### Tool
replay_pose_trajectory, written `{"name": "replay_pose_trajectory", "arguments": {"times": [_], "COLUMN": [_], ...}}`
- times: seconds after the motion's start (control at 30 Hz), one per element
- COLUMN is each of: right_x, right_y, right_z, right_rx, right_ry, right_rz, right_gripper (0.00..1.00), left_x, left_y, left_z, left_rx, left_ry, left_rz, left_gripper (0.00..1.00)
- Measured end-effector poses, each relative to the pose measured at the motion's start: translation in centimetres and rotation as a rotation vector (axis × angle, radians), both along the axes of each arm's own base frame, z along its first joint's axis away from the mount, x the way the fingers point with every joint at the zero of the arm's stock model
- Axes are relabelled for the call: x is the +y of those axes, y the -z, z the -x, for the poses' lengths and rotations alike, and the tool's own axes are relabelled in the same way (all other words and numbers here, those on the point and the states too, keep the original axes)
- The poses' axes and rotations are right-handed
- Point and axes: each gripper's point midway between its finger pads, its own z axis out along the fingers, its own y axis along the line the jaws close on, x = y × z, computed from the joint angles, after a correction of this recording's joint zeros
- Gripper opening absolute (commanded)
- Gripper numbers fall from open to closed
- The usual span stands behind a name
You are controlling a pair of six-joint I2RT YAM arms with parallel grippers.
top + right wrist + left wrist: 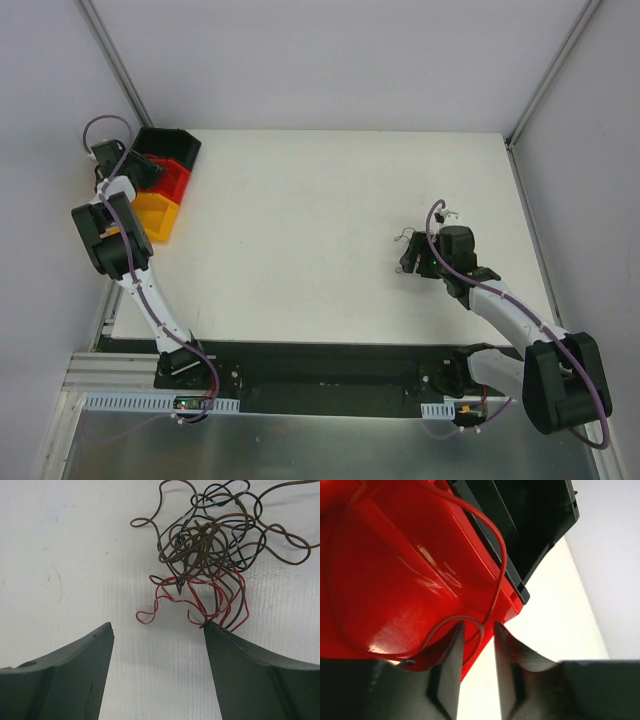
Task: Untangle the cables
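Note:
The cables (210, 545) lie in a tangle of thin brown, black and red wires on the white table (300, 230). My right gripper (157, 626) hovers just short of them, open. Its right fingertip (212, 630) touches the red loops at the tangle's near edge, and nothing sits between the fingers. In the top view the right gripper (412, 262) covers most of the tangle, with wire ends (402, 237) poking out. My left gripper (476, 626) is over the red bin (395, 580), its jaws a small gap apart. A single red wire (501, 555) lies looped in that bin, curling past the left fingertip.
Three bins stand in a row at the table's far left: black (170, 143), red (172, 178) and yellow (160, 215). The black bin (530, 520) shows beyond the red one in the left wrist view. Metal frame posts stand at the back corners.

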Motion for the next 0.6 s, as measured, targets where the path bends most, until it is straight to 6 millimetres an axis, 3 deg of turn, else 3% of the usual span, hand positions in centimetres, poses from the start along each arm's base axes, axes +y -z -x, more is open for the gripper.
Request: {"name": "replay_pose_trajectory", "arguments": {"times": [0.13, 0.23, 0.33, 0.47, 0.6], "right_x": [0.0, 0.1, 0.1, 0.1, 0.1], "right_y": [0.0, 0.0, 0.0, 0.1, 0.1], "right_z": [0.0, 0.0, 0.1, 0.1, 0.1], "right_rx": [0.000, 0.001, 0.004, 0.006, 0.006], "right_ry": [-0.002, -0.003, -0.005, -0.005, -0.005], "right_rz": [-0.002, -0.002, -0.003, -0.003, -0.002], "right_gripper": [0.75, 0.75, 0.75, 0.75, 0.75], "left_x": [0.6, 0.9, 1.2, 1.1, -0.5], "left_y": [-1.1, -2.1, -3.6, -7.1, -10.6], "left_z": [0.9, 1.9, 2.9, 4.2, 6.3], "left_rx": [0.030, 0.064, 0.083, 0.056, 0.011], "left_ry": [-0.034, -0.063, -0.091, -0.135, -0.162], "left_rz": [-0.035, -0.063, -0.083, -0.102, -0.110], "left_gripper": [0.58, 0.66, 0.68, 0.70, 0.72]}}
